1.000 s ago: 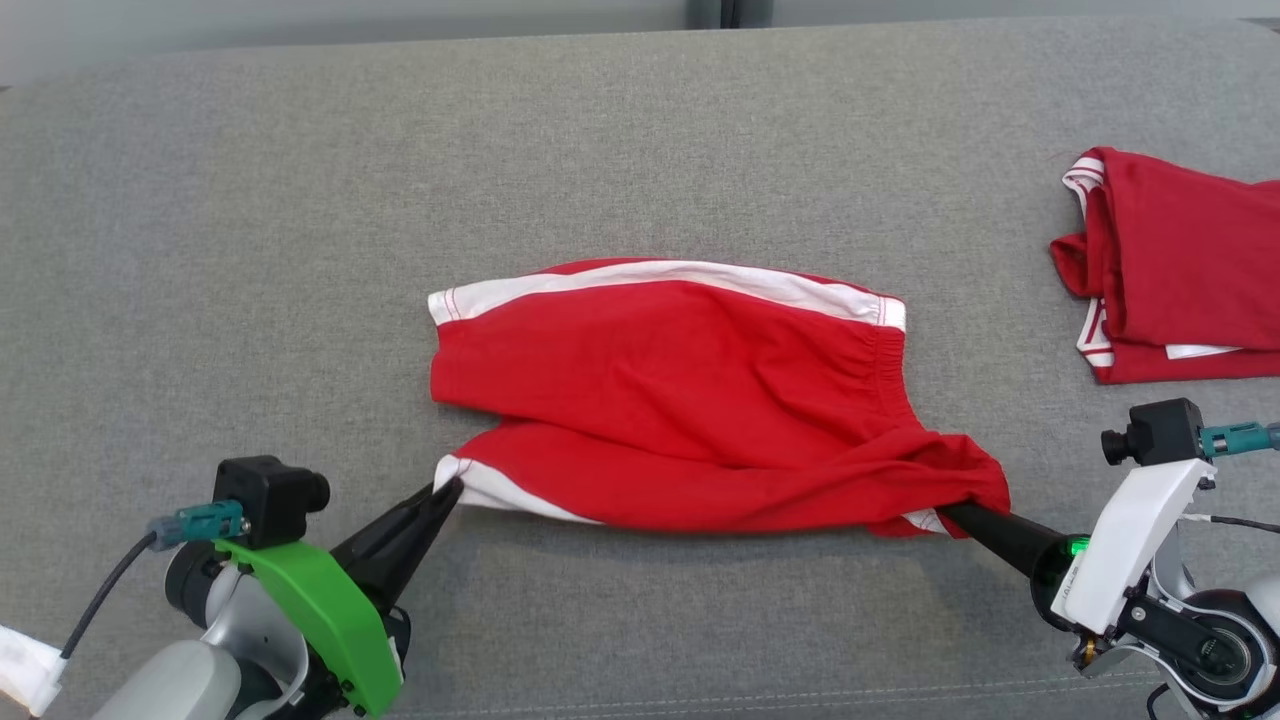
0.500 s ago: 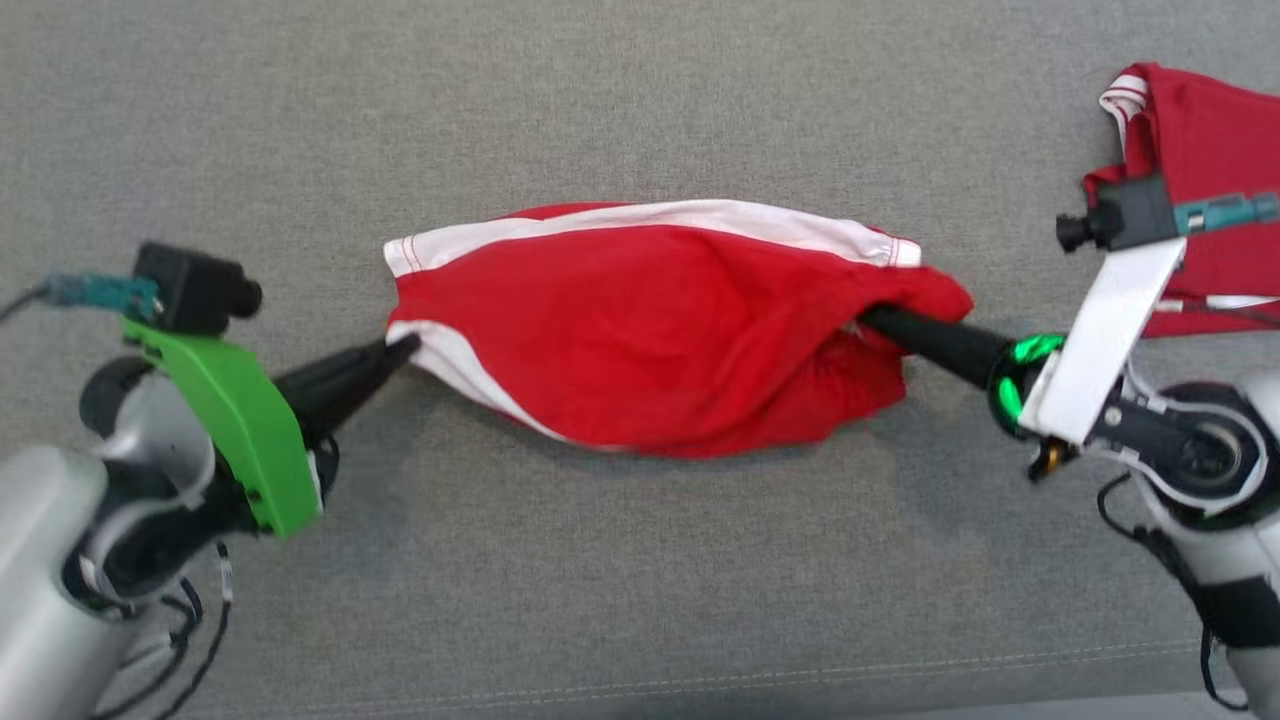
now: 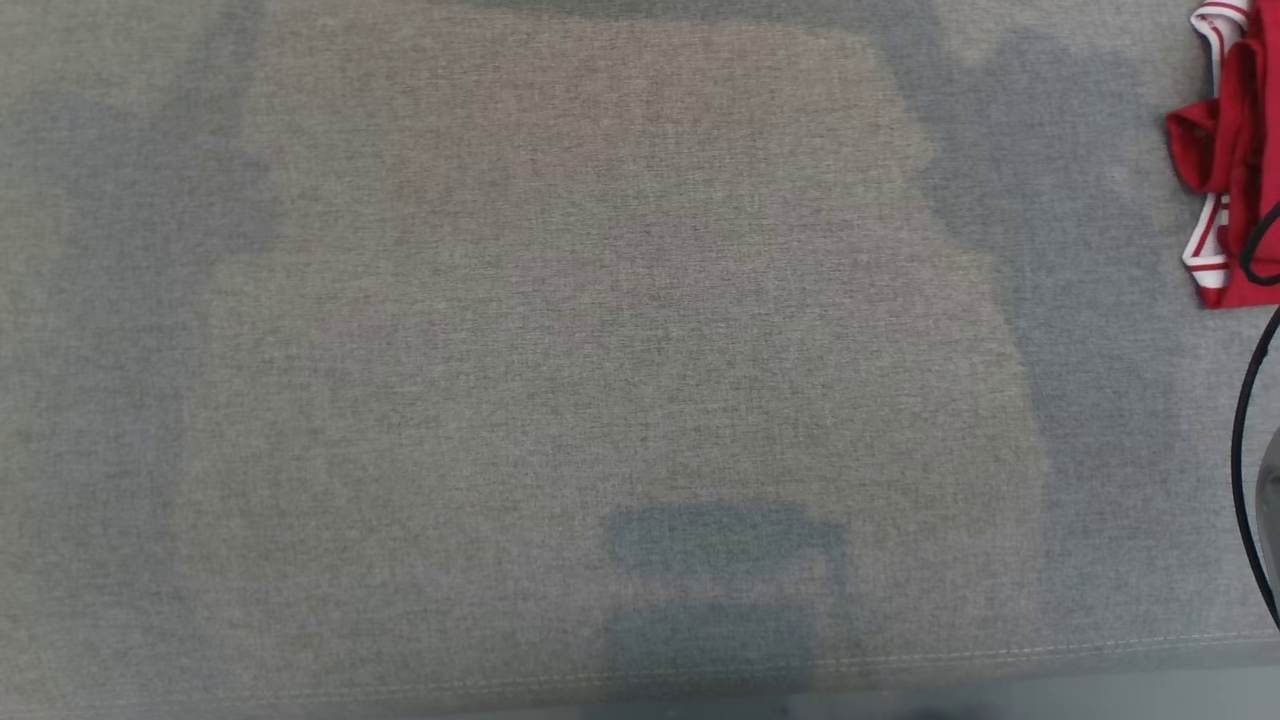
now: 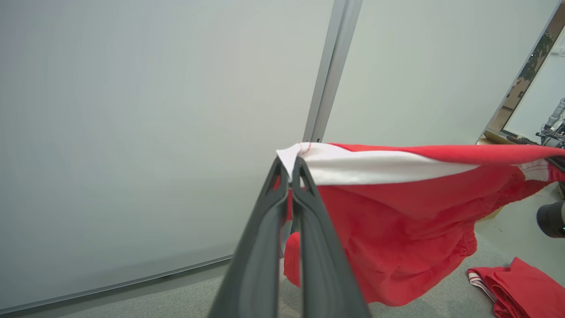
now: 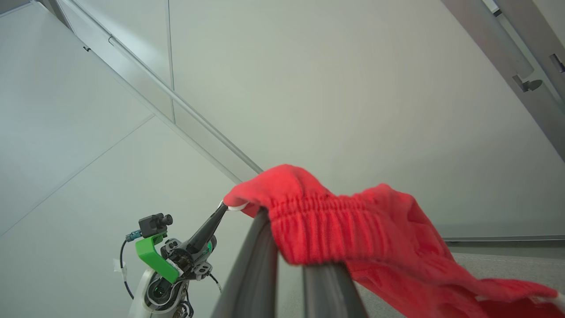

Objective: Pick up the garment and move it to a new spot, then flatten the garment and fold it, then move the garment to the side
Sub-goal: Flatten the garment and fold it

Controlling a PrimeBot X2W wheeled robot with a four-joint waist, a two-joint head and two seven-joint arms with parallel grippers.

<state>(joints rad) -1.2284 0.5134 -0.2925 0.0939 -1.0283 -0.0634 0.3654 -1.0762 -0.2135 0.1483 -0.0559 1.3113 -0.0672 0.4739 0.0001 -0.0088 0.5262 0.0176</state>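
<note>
One red garment (image 4: 397, 221) hangs stretched in the air between the hands, its white-trimmed corner pinched in the closed tips of the left hand (image 4: 289, 165), its elastic waistband clamped by the right hand (image 5: 289, 269), above the grey worktop (image 3: 500, 350), with a folded red pile (image 4: 521, 282) lying beyond the right hand.

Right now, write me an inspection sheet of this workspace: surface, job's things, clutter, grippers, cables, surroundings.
Surface: grey fabric surface, shadowed in patches.
Job's things: red shorts with white side stripe, held off the surface between both grippers.
Clutter: folded red garment with white trim, lying at the right edge.
Grippers: left gripper shut on the white hem corner; right gripper shut on the elastic waistband.
Cables: black cable at the head view's right edge.
Surroundings: pale wall panels.
</note>
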